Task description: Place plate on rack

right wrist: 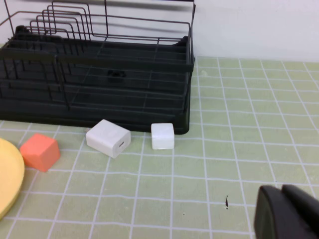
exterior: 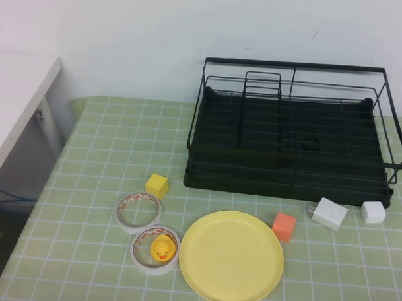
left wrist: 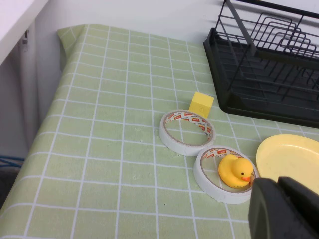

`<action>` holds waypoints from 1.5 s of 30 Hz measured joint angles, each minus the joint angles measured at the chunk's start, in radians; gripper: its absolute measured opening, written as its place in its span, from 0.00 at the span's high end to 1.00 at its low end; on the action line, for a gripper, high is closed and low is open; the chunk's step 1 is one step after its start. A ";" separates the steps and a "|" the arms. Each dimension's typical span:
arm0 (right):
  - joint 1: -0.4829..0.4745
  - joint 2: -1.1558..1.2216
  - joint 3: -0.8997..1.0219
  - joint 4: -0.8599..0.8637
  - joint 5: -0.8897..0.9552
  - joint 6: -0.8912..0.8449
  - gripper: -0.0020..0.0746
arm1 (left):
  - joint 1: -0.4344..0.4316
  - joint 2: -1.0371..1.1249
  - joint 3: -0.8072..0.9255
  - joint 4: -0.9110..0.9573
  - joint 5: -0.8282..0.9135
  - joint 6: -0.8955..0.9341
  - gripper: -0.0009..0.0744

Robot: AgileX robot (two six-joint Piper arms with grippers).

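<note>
One plate (exterior: 231, 257), one rack (exterior: 291, 130), left claw (left wrist: 284, 209), right claw (right wrist: 289, 211).

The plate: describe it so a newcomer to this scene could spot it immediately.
Start at the black wire rack at the back of the table; the plate lies flat in front of it, near the table's front edge. It is plain pale yellow, round, much wider than the tape rings to its left and the orange cube.
</note>
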 joint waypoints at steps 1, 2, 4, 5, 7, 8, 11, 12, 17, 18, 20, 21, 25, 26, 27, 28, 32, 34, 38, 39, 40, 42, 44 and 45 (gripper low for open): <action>0.000 0.000 0.000 0.000 0.000 0.000 0.98 | 0.000 0.000 0.000 0.000 0.000 0.000 0.99; 0.000 0.000 0.000 0.000 0.000 0.000 0.98 | 0.000 0.000 0.000 0.000 0.000 0.000 0.99; 0.000 0.000 0.000 0.000 0.000 0.000 0.98 | 0.000 0.000 0.000 0.000 0.000 0.000 0.99; 0.000 0.000 0.000 0.000 0.000 0.000 0.98 | 0.000 0.000 0.000 0.000 0.000 0.000 0.99; 0.000 0.000 0.000 0.000 0.000 0.000 0.98 | 0.000 0.000 0.000 0.000 0.000 0.000 0.99; 0.000 0.000 0.000 0.000 0.000 0.000 0.98 | 0.000 0.000 0.000 0.000 0.000 0.000 0.99; 0.000 0.000 0.000 0.000 0.000 0.000 0.98 | 0.000 0.000 0.000 0.000 0.000 0.000 0.99; 0.000 0.000 0.000 0.000 0.000 0.000 0.98 | 0.000 0.000 0.000 0.000 0.000 0.000 0.99; 0.000 0.000 0.000 0.000 0.000 0.000 0.98 | 0.000 0.000 0.000 0.000 0.000 0.000 0.99; 0.000 0.000 0.000 0.000 0.000 0.000 0.98 | 0.000 0.000 0.000 0.000 0.000 0.000 0.99; 0.000 0.000 0.000 0.000 0.000 0.000 0.98 | 0.000 0.000 0.000 0.000 0.000 0.003 0.99; 0.000 0.000 0.000 0.000 0.000 0.000 0.98 | 0.000 0.000 0.000 0.000 0.000 0.003 0.99; 0.000 0.000 0.000 0.000 0.000 0.000 0.98 | 0.000 0.000 0.000 0.000 0.000 0.003 0.99; 0.000 0.000 0.000 0.000 0.000 0.000 0.98 | 0.000 0.000 0.000 0.000 0.000 0.003 0.99; 0.000 0.000 0.000 0.000 0.000 0.000 0.98 | 0.000 0.000 0.000 0.000 0.000 0.003 0.99; 0.000 0.000 0.000 0.000 0.000 0.000 0.98 | 0.000 0.000 0.000 0.000 0.000 0.003 0.99; 0.000 0.000 0.000 0.000 0.000 -0.031 0.98 | 0.000 0.000 0.000 0.000 0.000 0.003 0.99; 0.000 0.000 0.000 -0.001 0.000 -0.048 0.98 | 0.000 0.000 0.000 0.000 0.000 0.003 0.99; 0.000 0.000 0.000 -0.001 0.000 -0.054 0.98 | 0.000 0.000 0.000 -0.029 -0.002 -0.016 0.99; 0.000 0.000 0.000 0.005 -0.002 -0.054 0.98 | 0.000 0.000 0.000 -0.074 -0.009 -0.045 0.99; 0.000 0.000 0.000 0.021 -0.004 -0.054 0.98 | 0.000 0.000 0.000 -0.144 -0.021 -0.085 0.99; 0.000 0.000 0.002 0.095 -0.018 -0.054 0.98 | 0.000 0.000 0.004 -0.330 -0.042 -0.191 0.99; 0.000 0.000 0.009 0.211 -0.043 -0.054 0.98 | 0.000 0.000 0.004 -0.566 -0.055 -0.273 0.99; 0.000 0.000 0.008 0.303 -0.054 -0.054 0.98 | 0.000 0.000 0.004 -0.664 -0.067 -0.296 0.99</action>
